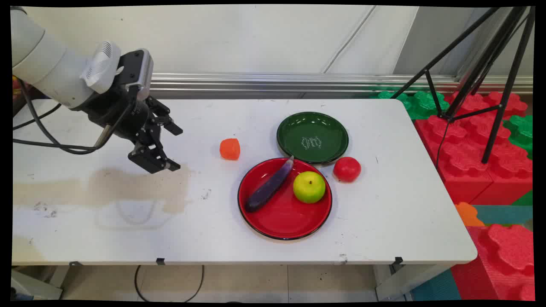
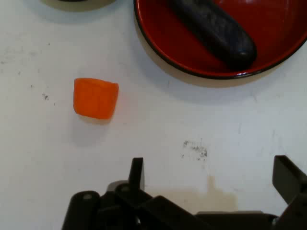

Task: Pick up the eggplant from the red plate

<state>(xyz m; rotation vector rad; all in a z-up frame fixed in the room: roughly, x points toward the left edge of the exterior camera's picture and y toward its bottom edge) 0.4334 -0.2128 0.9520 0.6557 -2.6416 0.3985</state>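
The tool (image 1: 167, 147) hung with its two fingers spread wide and nothing between them, above the left part of the white counter (image 1: 384, 221), over its own brownish shadow (image 1: 136, 185). Nearest to it lay a small orange carrot piece (image 1: 230, 149), on the bare counter to the tool's right and apart from it; in the hand view this piece (image 2: 95, 97) sat ahead of the fingers and off to the left, untouched. Beyond it stood a red plate (image 1: 285, 221) carrying a purple eggplant (image 1: 268, 186) and a green apple (image 1: 309, 186). A green plate (image 1: 312, 137), with nothing on it, stood just behind the red one, and a red tomato (image 1: 347, 169) rested on the counter beside both plates
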